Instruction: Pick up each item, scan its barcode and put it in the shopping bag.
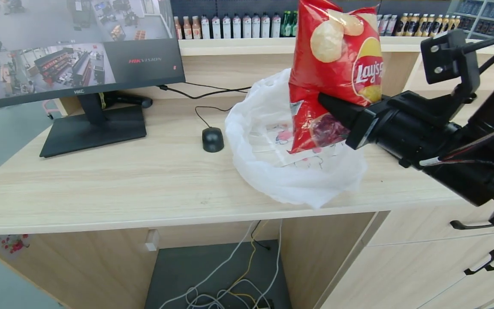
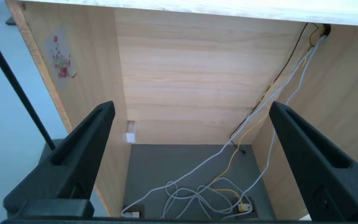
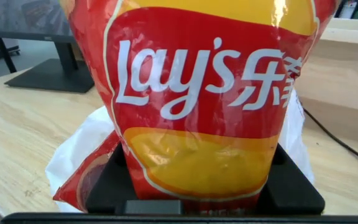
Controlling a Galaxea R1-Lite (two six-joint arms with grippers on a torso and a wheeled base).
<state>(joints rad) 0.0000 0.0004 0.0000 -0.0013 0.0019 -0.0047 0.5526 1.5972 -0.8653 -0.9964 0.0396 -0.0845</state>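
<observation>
In the head view, the right pincer (image 1: 330, 107) comes in from three o'clock and is clamped on the lower half of a red chip bag (image 1: 337, 64). The bag stands upright in the air, and its lower end hangs over the open mouth of the white shopping bag (image 1: 264, 171). The shopping bag lies crumpled on the wooden worktop (image 1: 122, 184). A black mouse (image 1: 212, 139) sits just beside it at nine o'clock, and a monitor (image 1: 71, 47) stands farther off at ten o'clock.

In the left wrist view, the left pincer (image 2: 197, 155) has its jaws wide apart and holds nothing. It faces the recess under the worktop, where loose cables (image 2: 210, 193) lie on the floor.

In the right wrist view, the chip bag (image 3: 197, 106) sits squeezed in the right pincer (image 3: 197, 193) – one black finger on either side. The shopping bag (image 3: 79, 149) lies on the worktop (image 3: 23, 124) behind it.
</observation>
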